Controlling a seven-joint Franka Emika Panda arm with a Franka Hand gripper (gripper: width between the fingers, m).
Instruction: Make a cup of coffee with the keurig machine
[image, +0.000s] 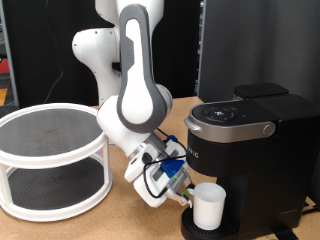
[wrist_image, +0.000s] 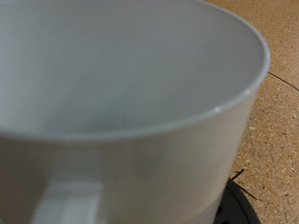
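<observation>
Gripper (image: 186, 197) is sitting low right against the cup (image: 208, 205), finger state hidden so cannot tell, cup standing upright just ahead of it on the keurig machine (image: 262, 150) drip base, handle facing the wrist camera.

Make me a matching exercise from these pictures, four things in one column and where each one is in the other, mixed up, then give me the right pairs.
Things:
1. cup
2. keurig machine
3. gripper
4. two-tier round rack

Places, by the exterior view:
A. at the left, on the table
B. low in the middle, right beside the cup's left side
C. at the right, tall and black
D. on the round drip base, under the machine's head

Pairs: 1-D, 2-C, 3-B, 4-A

The wrist view is filled by the cup's white wall.
</observation>
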